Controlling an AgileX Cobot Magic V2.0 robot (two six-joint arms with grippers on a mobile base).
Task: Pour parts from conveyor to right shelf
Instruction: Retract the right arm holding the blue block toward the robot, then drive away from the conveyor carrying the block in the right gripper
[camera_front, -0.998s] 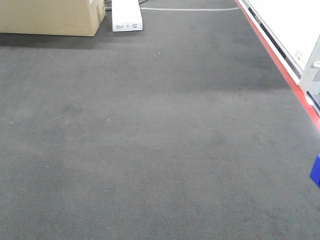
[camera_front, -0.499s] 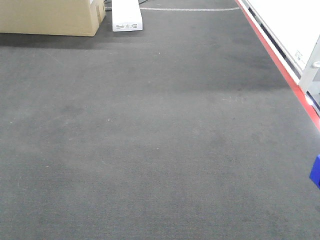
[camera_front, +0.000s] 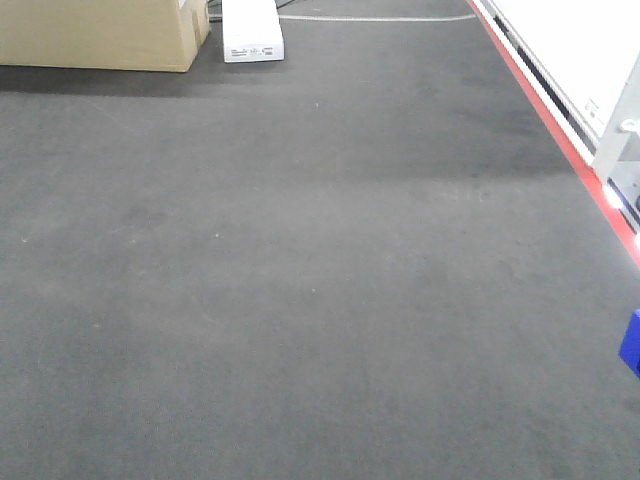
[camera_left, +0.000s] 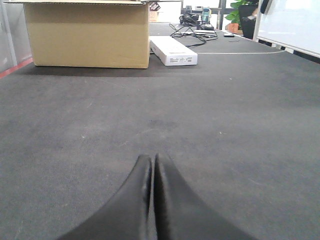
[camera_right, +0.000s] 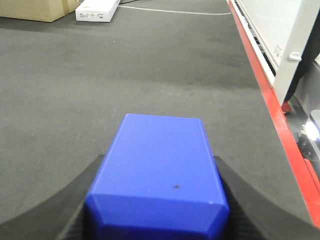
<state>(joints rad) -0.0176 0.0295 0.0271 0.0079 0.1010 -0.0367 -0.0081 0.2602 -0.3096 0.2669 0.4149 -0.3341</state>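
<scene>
So, mid-task by the look of it. The right gripper (camera_right: 159, 197) is clamped on one blue part (camera_right: 157, 160), a finger on each side of it. It's held low over the grey conveyor (camera_front: 300, 300). In the front view only a blue corner of it shows, at the near right edge. Its knob isn't visible. No shelf appears in any view, so I judge pick-up done, w/ the carry to the right shelf and the pour itself not yet done. How many parts remain, can't tell.

The left gripper (camera_left: 151, 165) has its fingers pressed together w/ nothing between them, also low over the conveyor.

Writing: not much.
- The flat white box (camera_left: 172, 50), far left beside the cardboard carton (camera_left: 87, 35), has a label w/ small print on its near end, too small to read.
- The white panel (camera_front: 580, 40) at far right, above the red conveyor edge (camera_front: 560, 140), carries a tiny sticker, also unreadable.
- The carton's visible faces look blank; no brand is legible anywhere.
</scene>
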